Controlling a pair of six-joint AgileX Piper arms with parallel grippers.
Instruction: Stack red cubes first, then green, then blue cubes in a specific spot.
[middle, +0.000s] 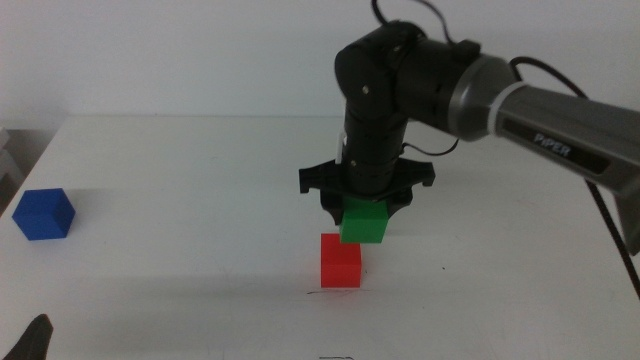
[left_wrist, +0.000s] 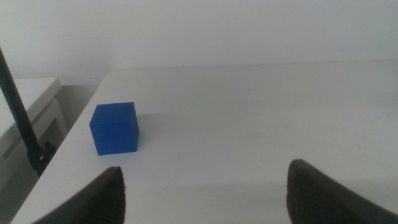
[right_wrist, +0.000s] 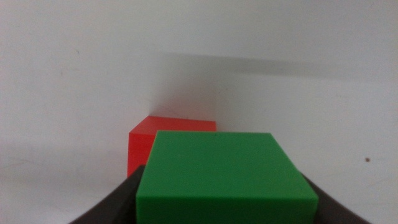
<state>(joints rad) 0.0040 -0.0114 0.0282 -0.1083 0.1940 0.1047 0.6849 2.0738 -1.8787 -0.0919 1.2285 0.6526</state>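
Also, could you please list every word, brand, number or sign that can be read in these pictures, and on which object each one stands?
"PIPER": light letters on the grey link of the right arm, seen in the middle view.
A short thin dark scribble on the table beside the red cube: not readable as text.
A small dark mark at the table's near edge: too small to read.
The red, green cube and blue cube: no text.
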